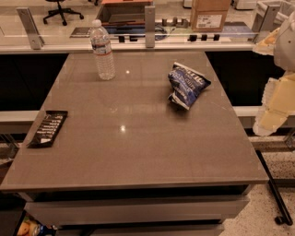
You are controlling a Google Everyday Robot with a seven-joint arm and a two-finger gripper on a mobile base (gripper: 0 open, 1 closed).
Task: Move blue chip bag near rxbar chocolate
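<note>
The blue chip bag (186, 84) lies crumpled on the right rear part of the grey table (138, 152). The rxbar chocolate (48, 127), a flat black wrapper with white text, lies at the table's left edge, far from the bag. My gripper (269, 120) hangs off the table's right side, level with the bag and well to its right, touching nothing. The arm's cream and white parts rise along the right edge of the view.
A clear plastic water bottle (103, 50) stands upright at the table's rear left. Behind the table runs a counter with a glass divider (150, 20) and a cardboard box (209, 14). An office chair (62, 9) stands far back.
</note>
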